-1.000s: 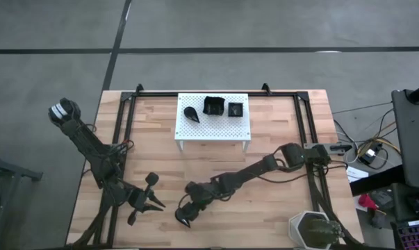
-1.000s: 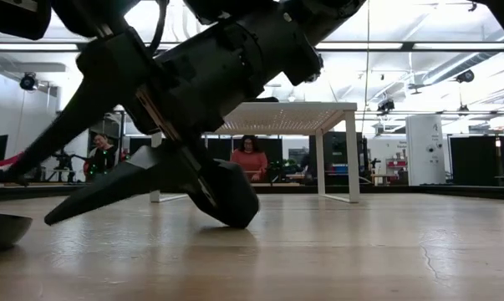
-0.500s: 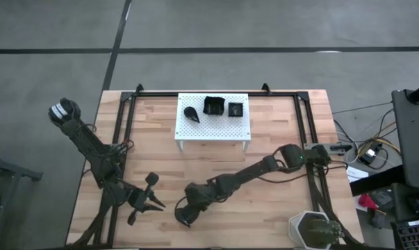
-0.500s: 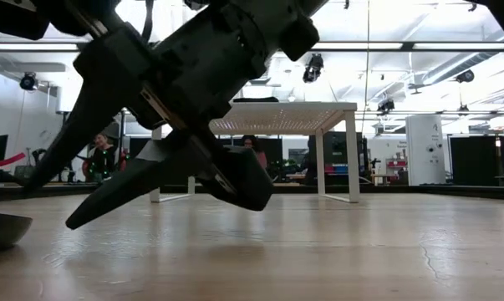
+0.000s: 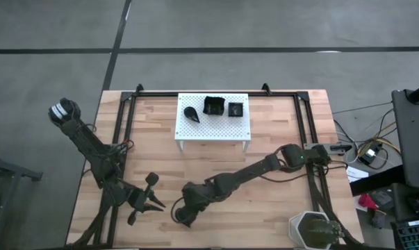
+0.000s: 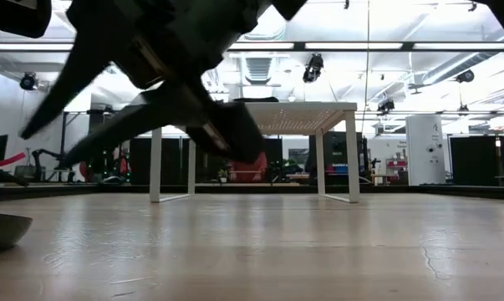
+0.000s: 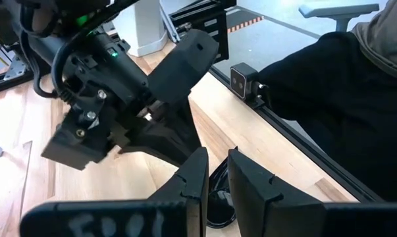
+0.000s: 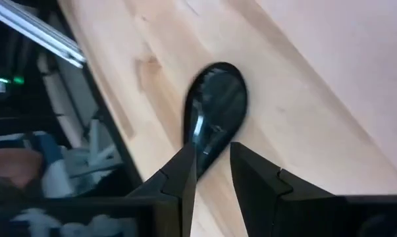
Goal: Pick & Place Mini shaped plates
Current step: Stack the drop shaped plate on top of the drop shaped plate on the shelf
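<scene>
A: What do the right fingers (image 8: 175,181) have?

B: They are part open and empty, above a glossy black teardrop dish (image 8: 214,115). The round end shows past the fingertips. In the low view the fingers hang clear of the pale wooden worktop (image 5: 278,118), and the dish rests on it.

A: And the left fingers (image 7: 197,178)?

B: They wait just beside the right fingers, near the worktop's front edge, with a narrow gap between them. A dark shiny dish (image 7: 218,204) shows through that gap. Whether it touches them cannot be told.

A: Where are the other plates?

B: Well away from both pairs of fingers, on a white perforated rectangular stand (image 5: 212,123) at the far side. It carries three: a second black teardrop (image 5: 192,112), a raised-rim black square (image 5: 213,105) and a small black square (image 5: 235,108), side by side and apart.

A: Anything else?

B: A grey-green hexagonal pot (image 5: 310,229) sits at the front corner, well apart from the right fingers.
</scene>
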